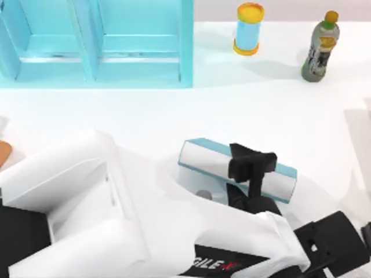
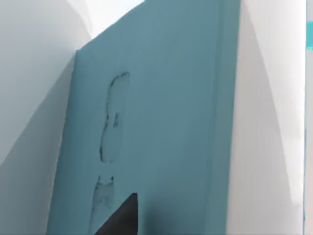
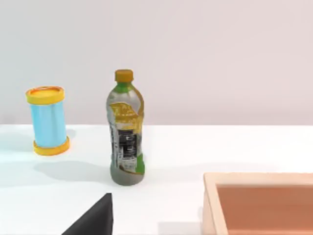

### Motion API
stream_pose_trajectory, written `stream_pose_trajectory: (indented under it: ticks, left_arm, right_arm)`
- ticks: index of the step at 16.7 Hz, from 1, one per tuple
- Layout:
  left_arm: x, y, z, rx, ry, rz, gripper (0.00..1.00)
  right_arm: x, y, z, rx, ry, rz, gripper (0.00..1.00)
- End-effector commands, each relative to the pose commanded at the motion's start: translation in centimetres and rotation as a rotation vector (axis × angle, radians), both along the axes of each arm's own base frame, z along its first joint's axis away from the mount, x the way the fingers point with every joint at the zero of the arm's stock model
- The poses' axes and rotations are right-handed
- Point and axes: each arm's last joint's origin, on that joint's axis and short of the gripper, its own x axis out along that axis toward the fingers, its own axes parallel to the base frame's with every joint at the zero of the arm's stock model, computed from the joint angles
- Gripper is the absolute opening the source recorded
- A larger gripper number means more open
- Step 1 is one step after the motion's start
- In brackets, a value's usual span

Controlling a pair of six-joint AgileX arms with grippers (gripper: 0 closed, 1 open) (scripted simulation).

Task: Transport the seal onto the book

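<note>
White tabletop [image 1: 272,110] runs back to a pale wall, and the teal-blue book [image 1: 208,161] near the table's middle serves as landmark. Well behind the book and to its left stands a light-blue shelf unit [image 1: 98,43] with open compartments. My left arm's white body, lettered partly "GILEX" in white on a black panel, reaches in from the book's left, and the left gripper [image 1: 250,168] hangs directly over the book's right half; how far its jaws are parted I cannot tell, nor whether they hold anything. From the left wrist view the book's plain cover [image 2: 161,127] shows faint outlined marks, no readable words. Behind the book to its right stand a yellow-capped blue cylinder [image 1: 249,29] and, farther right, a drink bottle [image 1: 319,49] whose label [image 3: 126,142] is unreadable. Beside the bottle in the right wrist view sits a tan open box [image 3: 259,203].
</note>
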Motion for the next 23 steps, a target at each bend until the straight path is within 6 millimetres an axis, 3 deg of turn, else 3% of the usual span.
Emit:
stream_pose_trajectory:
  ticks: [9,12,18,23]
  left_arm:
    - [-0.1,0.0,-0.1,0.003,0.002,-0.001,1.00]
    - [-1.0,-0.3,-0.6,0.006,0.007,-0.010,1.00]
    - [-6.0,-0.7,-2.0,0.012,0.046,-0.025,1.00]
    - [-11.1,0.0,-1.0,0.026,0.045,-0.007,1.00]
  right_arm:
    - [0.0,0.0,0.0,0.000,0.000,0.000,1.00]
    - [0.0,0.0,0.0,0.000,0.000,0.000,1.00]
    - [0.0,0.0,0.0,0.000,0.000,0.000,1.00]
    - [0.0,0.0,0.0,0.000,0.000,0.000,1.00]
